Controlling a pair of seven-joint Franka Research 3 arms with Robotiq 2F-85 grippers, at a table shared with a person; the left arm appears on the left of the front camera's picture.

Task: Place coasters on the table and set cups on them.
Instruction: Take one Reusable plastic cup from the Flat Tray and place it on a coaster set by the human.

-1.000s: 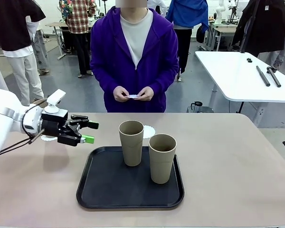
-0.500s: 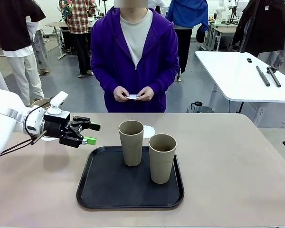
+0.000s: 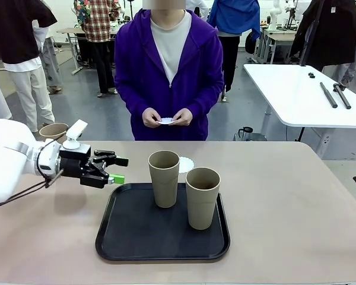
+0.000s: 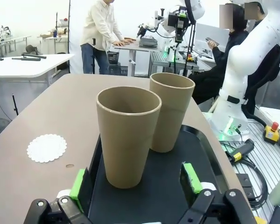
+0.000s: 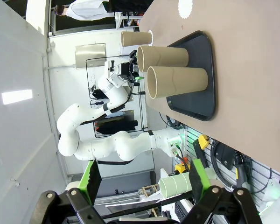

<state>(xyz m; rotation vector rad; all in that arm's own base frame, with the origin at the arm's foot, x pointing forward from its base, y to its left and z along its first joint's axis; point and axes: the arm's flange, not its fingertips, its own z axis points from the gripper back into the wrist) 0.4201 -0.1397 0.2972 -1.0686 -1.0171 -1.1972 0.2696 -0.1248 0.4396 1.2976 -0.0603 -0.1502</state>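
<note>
Busy workshop behind a wide beige table [image 3: 296, 202], with a person in purple standing at the far side. Toward the table's 6 o'clock, a black tray [image 3: 136, 231] carrying two tan cups [image 3: 164, 178], neither yet on a coaster. At 12 o'clock from the tray, just behind the farther cup, one white scalloped coaster [image 3: 186, 164] lying bare on the table. At the table's 10 o'clock, a third cup [image 3: 53, 130] standing upright off the tray, apparently on a coaster of its own, base hidden behind the arm. Between the person's hands [image 3: 151, 117], a small white disc [image 3: 166, 121] held at waist height.

Left gripper [image 3: 119, 170] hovering at 10 o'clock of the tray, fingers spread wide, pinching nothing, aimed at the farther cup. Right gripper [image 5: 144, 177] well off to the side, likewise spread and empty.

Judged progress: about a third done. Left to do: lay the last coaster, then lift both tray cups onto coasters.
</note>
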